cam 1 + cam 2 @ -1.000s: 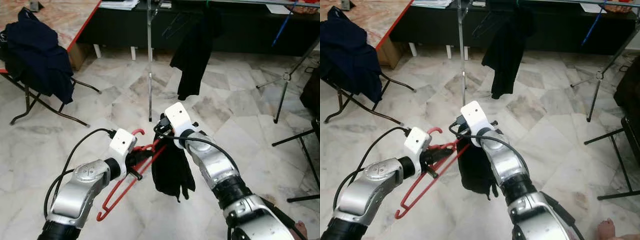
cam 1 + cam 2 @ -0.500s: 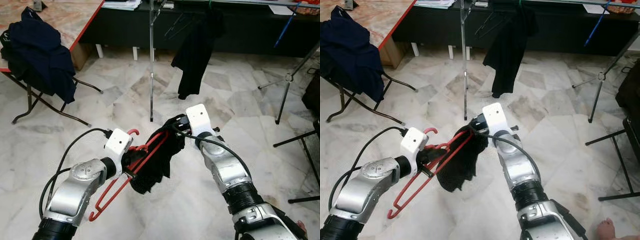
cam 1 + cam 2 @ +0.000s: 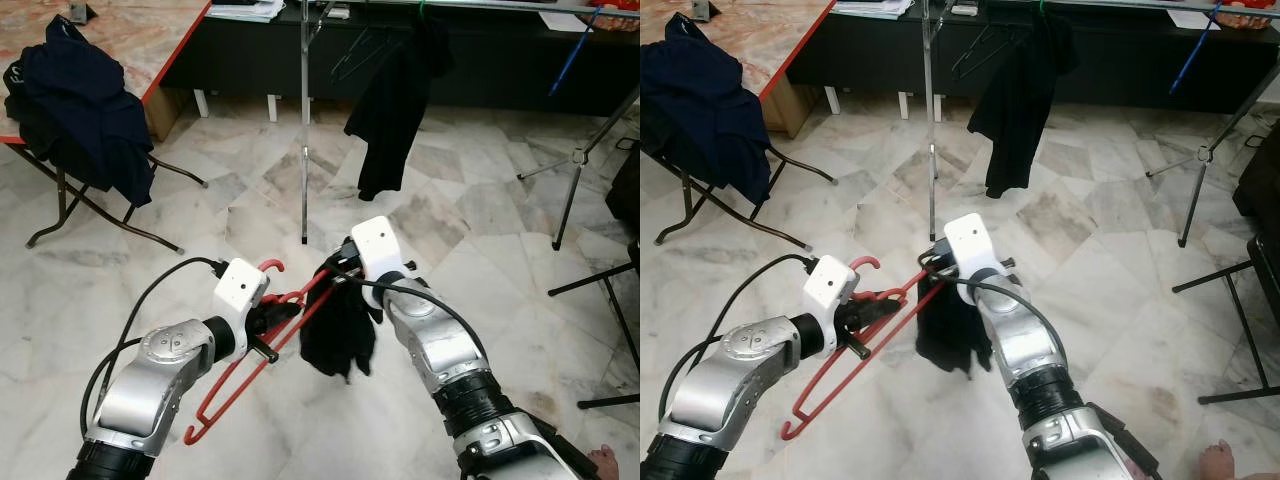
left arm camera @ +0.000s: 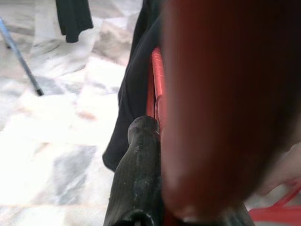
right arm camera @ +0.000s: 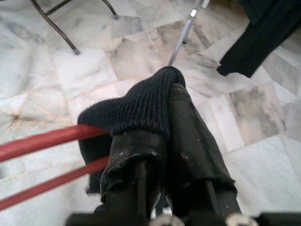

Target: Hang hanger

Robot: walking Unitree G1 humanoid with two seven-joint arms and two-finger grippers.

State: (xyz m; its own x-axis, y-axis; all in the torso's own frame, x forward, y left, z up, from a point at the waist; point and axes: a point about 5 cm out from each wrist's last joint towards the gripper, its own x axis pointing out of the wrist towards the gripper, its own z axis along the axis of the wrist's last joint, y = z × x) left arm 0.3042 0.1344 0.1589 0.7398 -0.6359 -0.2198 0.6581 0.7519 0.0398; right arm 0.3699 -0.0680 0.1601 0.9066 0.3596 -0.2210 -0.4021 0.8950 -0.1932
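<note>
- Red hanger (image 3: 262, 350) held in mid-air above the marble floor (image 3: 200, 210), between the two arms, near the robot's chest line.
- Left gripper (image 3: 268, 322): jaws clamped on the hanger just below its hook (image 3: 272, 266); the left wrist view shows a black finger (image 4: 138, 174) pressed against the red bar.
- Right gripper (image 3: 940, 268): jaws pinched on the black knit garment (image 3: 340, 335), at the hanger's upper-right shoulder. Cloth bunched over the fingertips in the right wrist view and hanging limp below.
- Long axis: hanger runs diagonally, high end at the right gripper, low end trailing down past the left forearm. Hook points up and forward.
- Key relation: the clothes rack's chrome pole (image 3: 303, 130) stands ahead of the hook, well apart; a dark garment (image 3: 392, 100) already hangs from the rack, right of the pole.
- Judgement: left arm owns the hook, so it leads any lift to the rail. Garment looks only partly on the hanger; may slip.
</note>
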